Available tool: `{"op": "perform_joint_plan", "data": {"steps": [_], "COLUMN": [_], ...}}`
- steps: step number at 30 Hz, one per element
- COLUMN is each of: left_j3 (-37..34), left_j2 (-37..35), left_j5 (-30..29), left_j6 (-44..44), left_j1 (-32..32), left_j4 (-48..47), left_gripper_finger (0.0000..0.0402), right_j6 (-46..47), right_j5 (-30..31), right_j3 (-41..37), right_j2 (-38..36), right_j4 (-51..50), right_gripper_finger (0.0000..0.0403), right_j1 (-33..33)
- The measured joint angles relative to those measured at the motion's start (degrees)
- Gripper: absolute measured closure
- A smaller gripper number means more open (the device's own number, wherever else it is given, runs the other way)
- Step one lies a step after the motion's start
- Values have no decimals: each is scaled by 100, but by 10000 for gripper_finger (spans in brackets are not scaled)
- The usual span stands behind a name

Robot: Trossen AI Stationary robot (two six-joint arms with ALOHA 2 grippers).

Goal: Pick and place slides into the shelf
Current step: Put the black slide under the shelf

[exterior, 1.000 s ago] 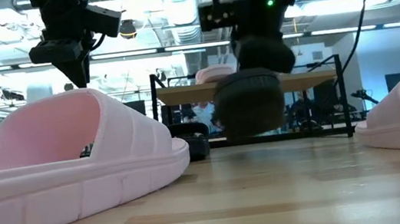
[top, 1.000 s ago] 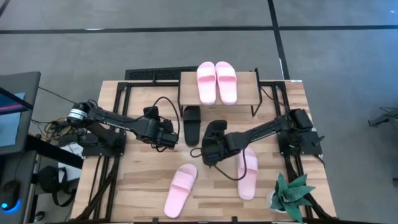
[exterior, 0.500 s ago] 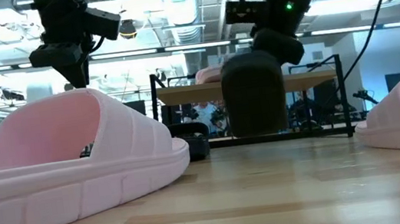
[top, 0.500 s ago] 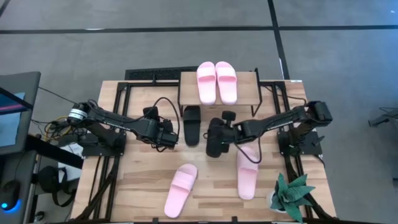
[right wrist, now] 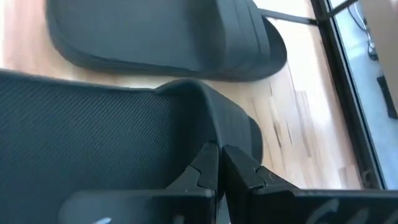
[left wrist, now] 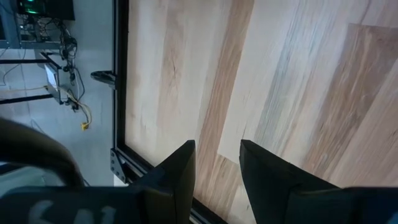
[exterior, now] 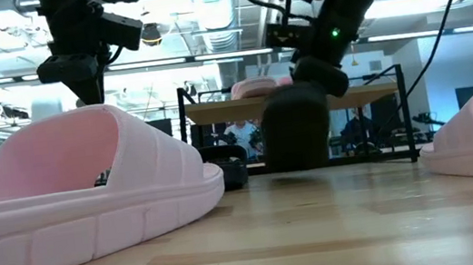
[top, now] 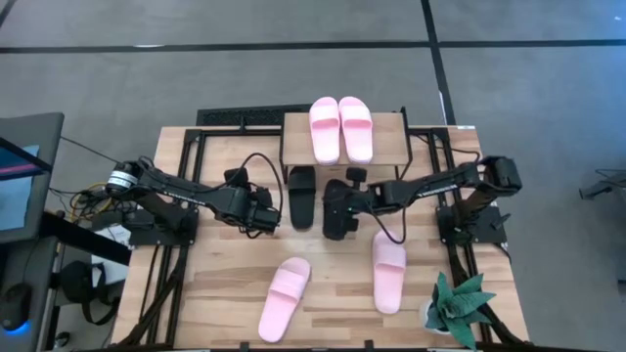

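Two pale pink slides (top: pixel 340 129) lie on the shelf's (top: pixel 391 132) top board. A black slide (top: pixel 302 196) lies flat on the table at the shelf's front left leg. Just to its right, my right gripper (top: pixel 354 198) is shut on a second black slide (top: pixel 336 210), which also shows in the low view (exterior: pixel 296 129) before the shelf (exterior: pixel 378 91). Two more pink slides (top: pixel 285 298) (top: pixel 389 272) lie on the near half of the table. My left gripper (left wrist: pixel 217 168) hovers open over bare wood left of the black slides, holding nothing. My right gripper pinches the black slide's strap at its edge (right wrist: pixel 214 127) between its two shut fingers. It comes slanting down from the table's right side. The slide hangs tilted below the fingers, low over the table. Whether its lower end touches the wood, I cannot tell.
A small potted plant (top: pixel 460 308) stands at the table's near right corner. The shelf's black legs (top: pixel 401 166) frame the space under its board. Bare wood lies between the two near pink slides. A monitor (top: pixel 20 176) stands off the table's left side.
My right gripper has carried the black slide toward the far edge and the shelf, sinking a little and turning. The slide now hangs beside the other black slide. My left gripper has kept still.
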Motion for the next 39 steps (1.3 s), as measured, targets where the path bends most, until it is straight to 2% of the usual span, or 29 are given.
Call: {"op": "perform_joint_plan", "data": {"steps": [7,20,32,39], "left_j3": [0,0,0,0], "left_j2": [0,0,2,2], "left_j5": [-2,-34,-155,-149], "left_j6": [-30,-33,-57,-66], "left_j1": [-1,-1,-2,-2], "left_j4": [-2,0,-6,-17], "left_gripper_finger": [286,286,286,286], "right_j6": [-458,-860,-981,-968], "right_j5": [-22,-447,-621,-635], "right_j3": [0,2,11,7], "right_j2": [0,0,482,481], "right_j4": [221,539,898,1006], "right_gripper_finger": [403,403,403,403], "right_j1": [-292,-746,-824,-851]}}
